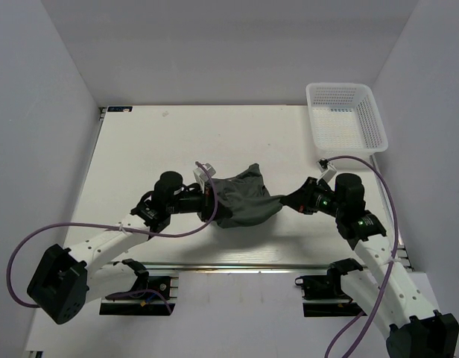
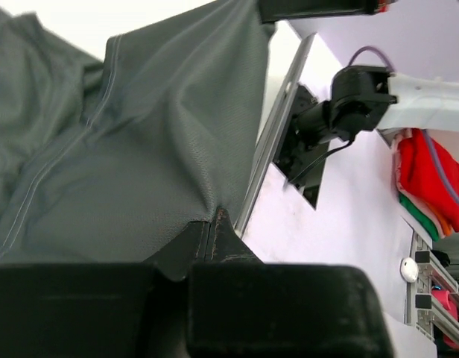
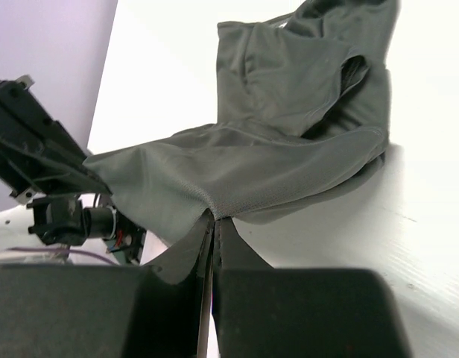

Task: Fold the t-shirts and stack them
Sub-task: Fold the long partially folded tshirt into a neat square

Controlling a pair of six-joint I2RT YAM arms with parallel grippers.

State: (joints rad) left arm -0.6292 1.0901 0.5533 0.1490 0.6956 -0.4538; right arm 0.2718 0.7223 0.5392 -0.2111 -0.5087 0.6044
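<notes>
T-shirt [image 1: 241,200], dark grey-green, bunched near the middle of the tabletop [image 1: 177,142], stretched between the two grippers. Pinched on its left edge by the left gripper [image 1: 212,204] and on its right edge by the right gripper [image 1: 287,201]. In both wrist views, jaws pressed together on a thin fold of cloth, with only fabric between them.

Held this way most probably to pull the cloth taut and spread it flat before any fold, as two opposite grips help to draw out creases. Seems raised well off the table at both ends, while sagging onto the tabletop in the middle. Crumpled, with a sleeve and seams turned over on the far side, so judged as an early step: not yet folded anywhere. Apart from the other clothes in view, so not yet part of any stack.

Basket [image 1: 378,127], white mesh, at the far right corner, well apart from the cloth and untouched.

Next, probably calls for an even outward pull by both arms, then lowering together. Risk of slipping out of one pinch from too hard a pull, or of a fresh wrinkle from lowering one side first.
</notes>
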